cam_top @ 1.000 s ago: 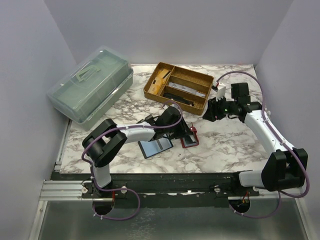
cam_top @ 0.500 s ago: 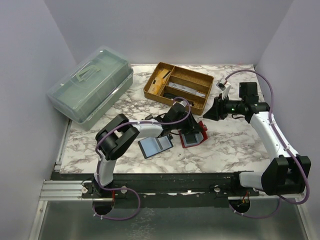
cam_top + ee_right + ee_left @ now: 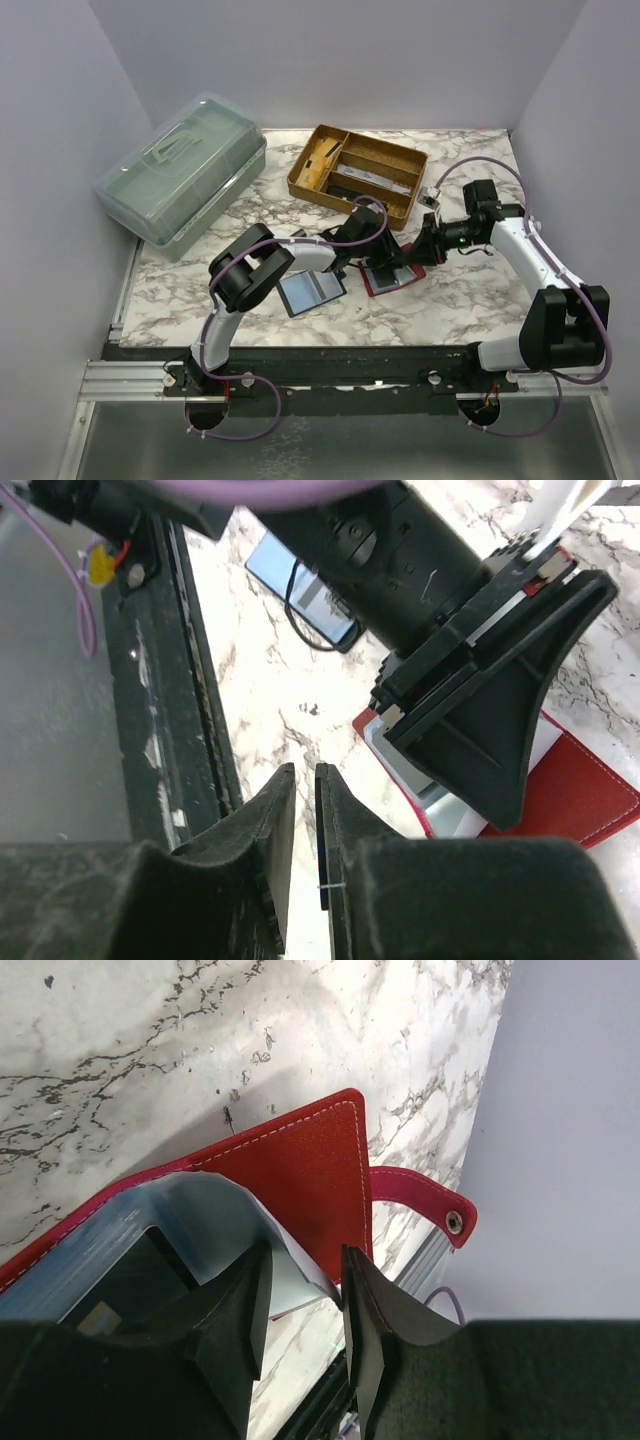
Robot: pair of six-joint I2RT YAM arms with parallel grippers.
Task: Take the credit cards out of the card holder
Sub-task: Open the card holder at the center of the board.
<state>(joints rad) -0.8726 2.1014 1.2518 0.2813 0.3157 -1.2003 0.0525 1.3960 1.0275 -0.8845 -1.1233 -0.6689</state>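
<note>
Right in the middle of the white-and-grey marbled tabletop (image 3: 470, 300) sits the red leather card holder (image 3: 300, 1170), flap open and its snap strap (image 3: 440, 1208) poking out sideways. The pale blue-grey plastic credit cards (image 3: 195, 1215) are tucked inside it, and a second, dark-edged card (image 3: 312, 292) holder lies open just beside it. The left gripper (image 3: 305, 1253) is partway open, straddling the holder's card edge, though honestly I can't tell if it's actually clamping anything. The right gripper (image 3: 303, 772) hangs just next to it, jaws nearly together with only a slit and nothing in there. My guess for this step: the right one has to spread its jaws, line up flat with the exposed card corner, nip just one card and pull straight along the pocket. The left should pin the holder meanwhile, otherwise I reckon the whole thing skates on that smooth-looking top. Rest of the setup: a tan wooden divided tray (image 3: 374, 142) and a translucent green lidded plastic box (image 3: 185, 175) at the back, plain pale walls (image 3: 350, 60) on three sides, and a black rail (image 3: 350, 362) along the near edge.
</note>
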